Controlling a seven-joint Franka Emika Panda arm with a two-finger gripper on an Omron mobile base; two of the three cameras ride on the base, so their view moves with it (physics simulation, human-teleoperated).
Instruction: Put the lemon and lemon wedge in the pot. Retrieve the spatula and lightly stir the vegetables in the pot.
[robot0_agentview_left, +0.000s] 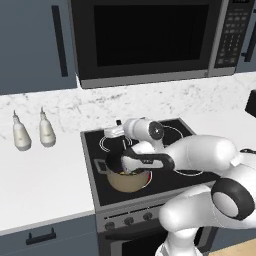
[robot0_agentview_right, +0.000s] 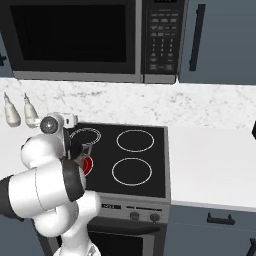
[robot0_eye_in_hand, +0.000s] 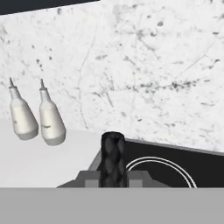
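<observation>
The tan pot sits on the stove's front left burner, with a dark loop handle at its left. Small yellow vegetables with a touch of green show inside it, under my arm; I cannot pick out a lemon. My gripper hangs above the pot, shut on the spatula's black handle, whose tip pokes up past the hand. The spatula's head is hidden behind my arm. In the right base view my arm covers most of the pot.
Two white bottles stand on the counter left of the stove, against the marble backsplash. A microwave hangs above. Other burner rings lie to the right. A dark object sits at the far right edge.
</observation>
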